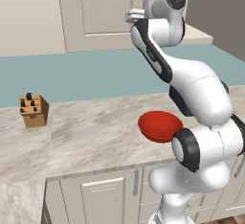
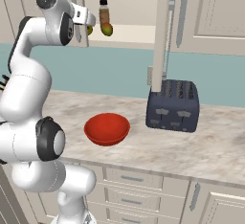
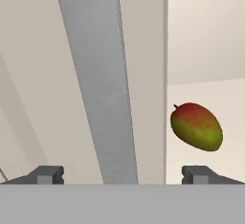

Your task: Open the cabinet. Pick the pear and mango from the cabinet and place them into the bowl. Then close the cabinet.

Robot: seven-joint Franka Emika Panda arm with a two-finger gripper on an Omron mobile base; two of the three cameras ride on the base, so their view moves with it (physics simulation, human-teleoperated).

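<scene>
Two fingertips wide apart at the cabinet handle

You see the arm rising from its base and folding up to cabinet height, with the wrist turned toward the cabinet [image 2: 201, 17]. In the right base view the tool [image 2: 85, 17] sits high at the left, close beside the open shelf. In the hand view the tool [image 3: 122, 175] has its two dark fingertips [image 3: 47, 174] standing far apart, nothing clamped between them, and the long grey bar handle [image 3: 98, 84] of a cabinet door runs up between them.

Your hand view gives the closest look at the mango [image 3: 197, 126]: red on top blending to green, lying on the pale shelf past the door's edge, to the right of the handle. The right base view shows the mango [image 2: 107, 28] on that shelf beside a brown black-capped bottle [image 2: 103, 11], with a bit of the yellow-green pear [image 2: 89, 29] peeking out just behind the tool. It also shows one cabinet door swung open, edge-on, above a dark toaster [image 2: 173, 105].

You find the red bowl [image 1: 160, 125] on the marble bench [image 1: 91, 132] in the left base view, partly behind the arm; that view alone shows the whole of a wooden knife block [image 1: 33, 110] far to the left. In the right base view the bowl [image 2: 107, 128] sits clear, left of the toaster, with nothing visible inside.

No writing can be read anywhere.
</scene>
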